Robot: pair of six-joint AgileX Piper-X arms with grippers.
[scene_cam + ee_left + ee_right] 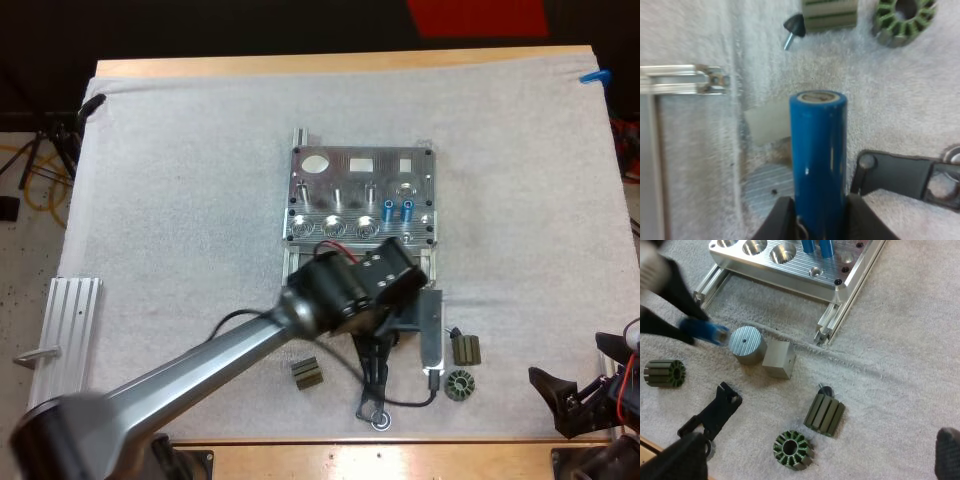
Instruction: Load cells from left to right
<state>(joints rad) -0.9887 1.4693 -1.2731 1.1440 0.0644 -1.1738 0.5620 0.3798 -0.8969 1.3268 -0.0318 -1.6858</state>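
A blue cell is gripped by the left gripper over the mat, at the metal fixture's near edge; the right gripper is spread open.

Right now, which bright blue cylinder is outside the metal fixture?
The bright blue cylinder clamped in the left pincer; the other two stand in the silver metal fixture.
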